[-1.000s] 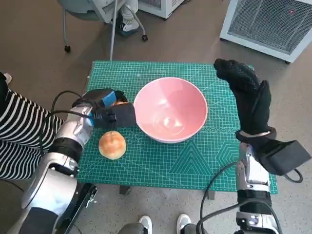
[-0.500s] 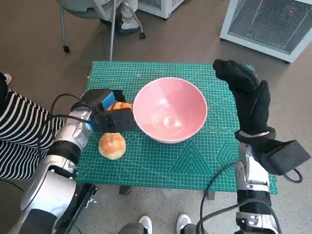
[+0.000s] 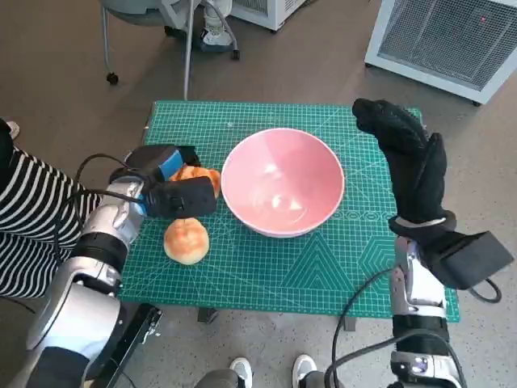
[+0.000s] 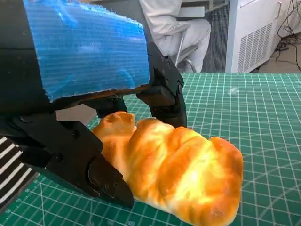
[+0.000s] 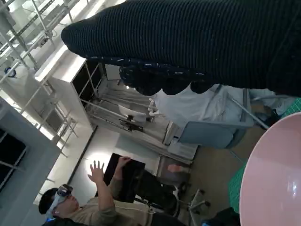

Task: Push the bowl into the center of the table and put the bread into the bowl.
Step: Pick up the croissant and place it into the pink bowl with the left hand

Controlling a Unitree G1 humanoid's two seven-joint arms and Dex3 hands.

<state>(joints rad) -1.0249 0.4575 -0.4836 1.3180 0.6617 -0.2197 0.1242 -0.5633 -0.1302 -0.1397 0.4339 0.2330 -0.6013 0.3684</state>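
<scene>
We find the left hand (image 3: 172,187) fingers (image 4: 101,176) straddling the golden glazed bread loaf (image 4: 171,172), grip unconfirmed, beside the pink bowl (image 3: 282,180) mid-tabletop (image 3: 323,267). We see the gloved right hand (image 3: 408,158) raised, holding nothing.

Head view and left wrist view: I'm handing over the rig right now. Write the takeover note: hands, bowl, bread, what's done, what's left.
Left hand: over the long bread, fingers on either side of it; a firm grip is not clear. The bread lies on the mat.
Right hand: raised beside the bowl's right side, fingers together, holding nothing.
Pink bowl: upright, empty, about mid-table.
Round bun: on the mat near the front left, untouched.
Done: the bowl looks centred.
Left: secure the bread, lift it, drop it in the bowl.
</scene>
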